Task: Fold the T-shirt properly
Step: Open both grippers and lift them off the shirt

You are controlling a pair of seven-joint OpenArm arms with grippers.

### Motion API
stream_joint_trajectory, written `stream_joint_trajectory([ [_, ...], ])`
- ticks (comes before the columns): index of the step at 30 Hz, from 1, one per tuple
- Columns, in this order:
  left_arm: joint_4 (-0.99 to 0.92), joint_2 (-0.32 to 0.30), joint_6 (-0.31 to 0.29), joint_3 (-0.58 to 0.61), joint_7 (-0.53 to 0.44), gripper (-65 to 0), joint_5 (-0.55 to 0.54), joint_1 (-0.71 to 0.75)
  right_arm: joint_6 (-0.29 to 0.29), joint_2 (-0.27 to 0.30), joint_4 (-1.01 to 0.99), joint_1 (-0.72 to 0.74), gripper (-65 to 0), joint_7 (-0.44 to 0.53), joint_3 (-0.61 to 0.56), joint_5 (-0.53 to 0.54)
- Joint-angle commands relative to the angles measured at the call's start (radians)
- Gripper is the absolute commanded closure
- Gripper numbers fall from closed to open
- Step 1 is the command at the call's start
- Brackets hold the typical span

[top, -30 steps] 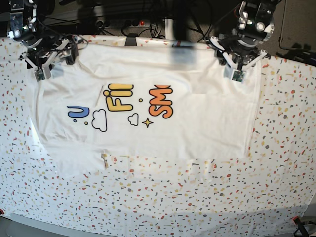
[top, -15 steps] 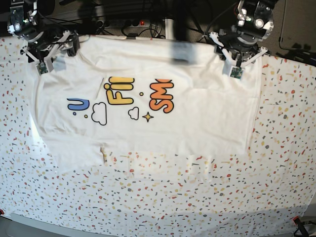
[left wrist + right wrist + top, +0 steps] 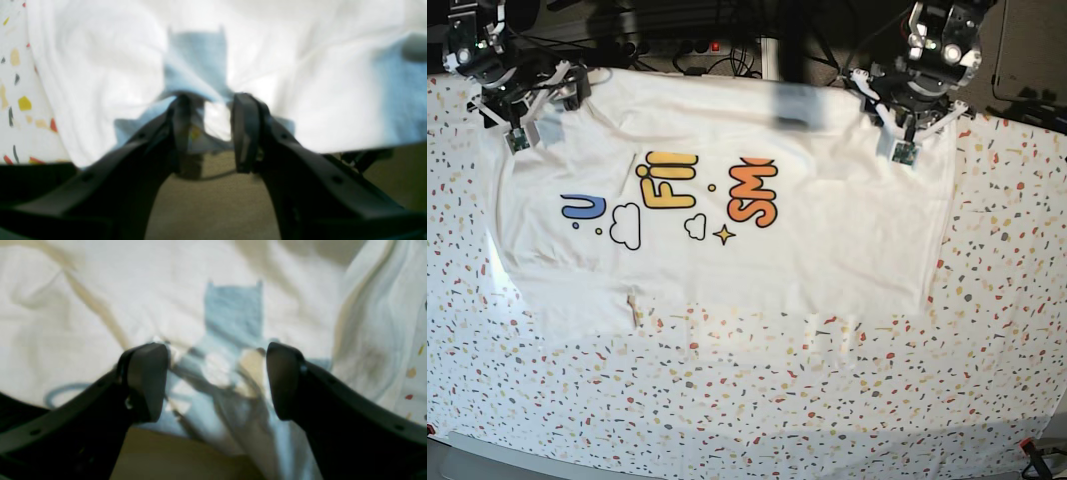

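The T-shirt (image 3: 727, 210) lies spread, print up, on the counter (image 3: 987, 330) with its far side folded over part of the print, so folding is under way; the left end effector (image 3: 208, 133) pinches its far edge, while the right end effector (image 3: 217, 386) gapes wide over it.

A: What is the right gripper (image 3: 217, 386) doing?

B: Its two dark fingers (image 3: 146, 386) are standing wide apart, hanging over the T-shirt (image 3: 100, 306). Nothing is sitting clamped between them.

A: And the cloth under it?

B: It is lying rumpled, white, with a pale bluish shadow falling across it. At the right edge a strip of speckled table cover (image 3: 415, 373) is showing.
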Motion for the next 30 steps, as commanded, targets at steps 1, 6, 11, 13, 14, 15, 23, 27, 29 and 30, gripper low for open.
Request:
stream_joint_trajectory([
  [1, 0.007, -0.006, -0.004, 0.000, 0.003, -21.5, 0.001, -0.015, -0.008, 0.011, 0.016, 0.002, -46.0, -0.020, 0.008, -0.016],
  [6, 0.008, -0.006, -0.004, 0.000, 0.013, -21.5, 0.001, -0.060, -0.008, 0.011, 0.019, 0.023, -46.0, -0.031, 0.008, -0.016],
  [11, 0.009, -0.006, -0.004, 0.000, 0.032, -21.5, 0.002, -0.059, -0.008, 0.011, 0.022, 0.025, -46.0, -0.035, 0.008, -0.016],
  [13, 0.010, -0.006, -0.004, 0.000, 0.048, -21.5, 0.023, -0.059, -0.008, 0.011, 0.022, 0.025, -46.0, -0.035, 0.008, -0.016],
  [14, 0.010, -0.007, -0.003, 0.000, 0.058, -21.5, 0.040, -0.059, -0.008, 0.011, 0.022, 0.025, -46.0, -0.035, 0.008, -0.016],
  [15, 0.012, -0.007, -0.003, 0.000, 0.069, -21.5, 0.060, -0.059, -0.008, 0.011, 0.022, 0.025, -46.0, -0.035, 0.008, -0.016],
  [23, 0.148, -0.012, -0.004, 0.000, 0.093, -21.5, 0.080, -0.057, -0.008, 0.011, 0.022, 0.025, -46.0, -0.038, 0.008, -0.016],
  [27, 0.243, -0.012, -0.004, 0.000, 0.090, -21.5, 0.117, -0.056, -0.008, 0.011, 0.022, 0.025, -46.0, -0.042, 0.008, -0.016],
  [29, 0.281, -0.012, -0.004, 0.000, 0.082, -21.5, 0.135, -0.057, -0.008, 0.011, 0.023, 0.034, -46.0, -0.037, 0.008, -0.016],
  [30, 0.298, -0.012, -0.004, 0.000, 0.070, -21.5, 0.137, -0.059, -0.008, 0.011, 0.024, 0.046, -46.0, -0.034, 0.008, -0.016],
])
